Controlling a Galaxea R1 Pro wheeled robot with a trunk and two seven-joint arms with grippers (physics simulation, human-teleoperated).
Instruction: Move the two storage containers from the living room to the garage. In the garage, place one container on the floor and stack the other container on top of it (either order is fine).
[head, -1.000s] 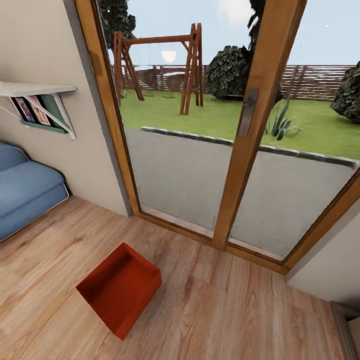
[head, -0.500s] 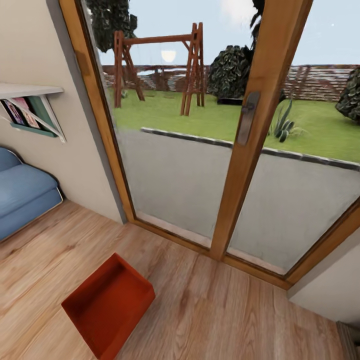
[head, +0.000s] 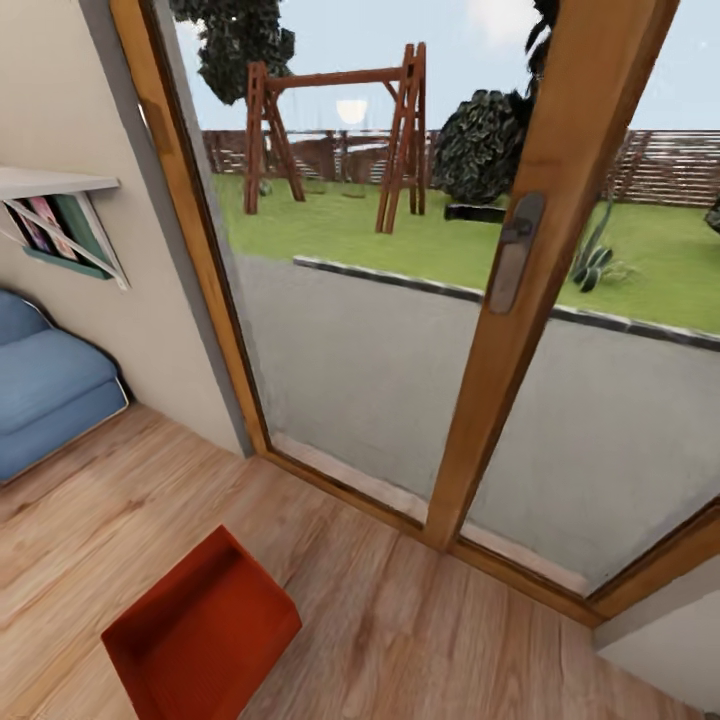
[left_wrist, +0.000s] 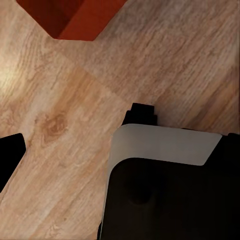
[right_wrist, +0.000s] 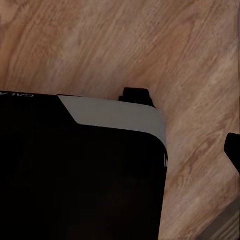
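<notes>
Nearest, one container (head: 200, 630), an orange-red open tray with low straight walls and matte faces, sits on the light wood-plank floor (head: 420, 640) just inside the doors (head: 480, 330); its corner also shows in the left wrist view (left_wrist: 70, 17). Both wrist cameras look down at plank grain past dark robot bodywork, so whether either arm's fingers are spread or pressed together I cannot tell. Judgement: square up to a long wall before reaching; beyond the doors' smooth wood frame and glass lie grey paving, lawn and a swing frame (head: 335, 140).
</notes>
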